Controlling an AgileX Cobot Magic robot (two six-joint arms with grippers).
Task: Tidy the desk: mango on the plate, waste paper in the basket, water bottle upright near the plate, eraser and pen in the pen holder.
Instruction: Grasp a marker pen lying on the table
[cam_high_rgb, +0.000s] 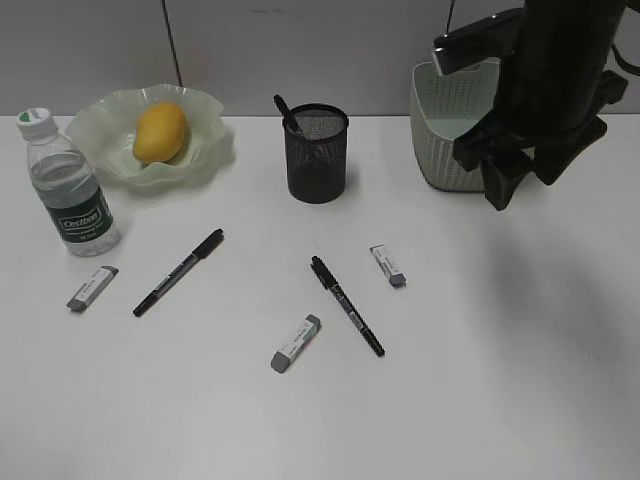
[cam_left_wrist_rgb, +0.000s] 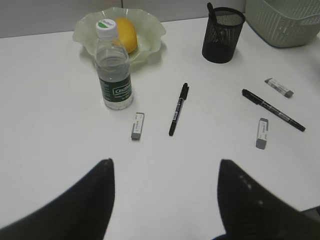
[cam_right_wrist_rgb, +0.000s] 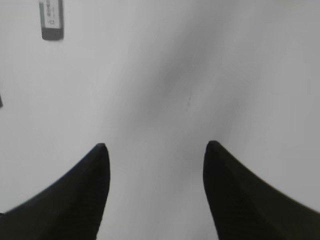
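Observation:
The mango (cam_high_rgb: 160, 132) lies on the pale green plate (cam_high_rgb: 95, 130). Left of the plate, the water bottle (cam_high_rgb: 68, 185) stands upright. The black mesh pen holder (cam_high_rgb: 317, 152) has one pen (cam_high_rgb: 285, 108) in it. Two more pens (cam_high_rgb: 180, 271) (cam_high_rgb: 347, 305) and three erasers (cam_high_rgb: 92, 288) (cam_high_rgb: 296, 343) (cam_high_rgb: 388, 265) lie on the desk. My right gripper (cam_high_rgb: 520, 185) (cam_right_wrist_rgb: 156, 144) hangs open and empty in front of the basket (cam_high_rgb: 445, 140). My left gripper (cam_left_wrist_rgb: 165, 162) is open over bare desk near the front. The waste paper is out of view.
The right arm's dark body covers the right part of the basket in the exterior view. The desk (cam_high_rgb: 520, 380) is plain white, and a grey wall stands behind it. One eraser (cam_right_wrist_rgb: 52, 20) shows at the top left of the right wrist view.

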